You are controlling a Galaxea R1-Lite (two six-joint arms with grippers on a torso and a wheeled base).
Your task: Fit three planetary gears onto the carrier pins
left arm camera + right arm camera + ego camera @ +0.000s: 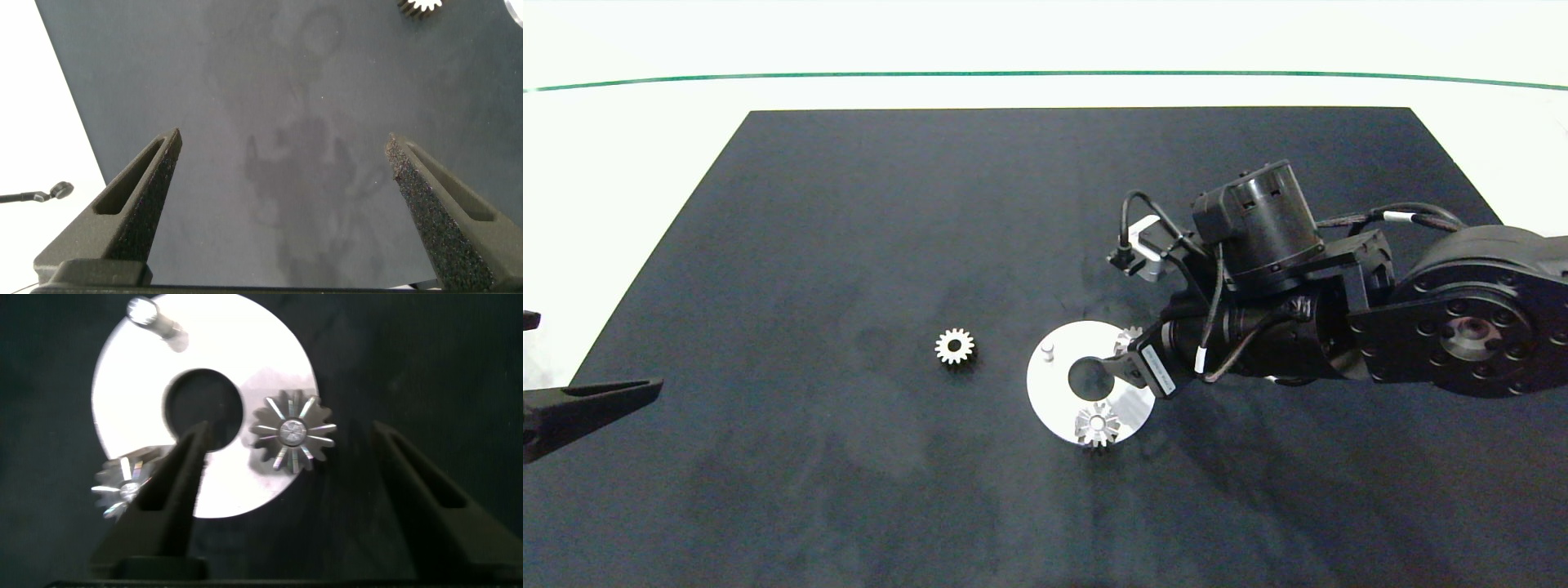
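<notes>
Two gears (292,433) seated on disc (1054,392) pins; third pin (1048,350) bare. Third gear (954,346) loose on tabletop (849,245), left of disc. Right pincer (286,482) spread, empty, above disc. Left pincer (282,196) spread, idle, far left of disc. One gear left to install.

Head cam: high above desk (645,163), looks steeply down, far; most of black mat (849,245) in view.
Left wrist cam: well above mat's left edge, faces along own fingers (139,196); catches loose gear (421,5).
Right wrist cam: close above white disc (270,367), faces down.
Shared: head + right see disc; head + left see loose gear.
</notes>
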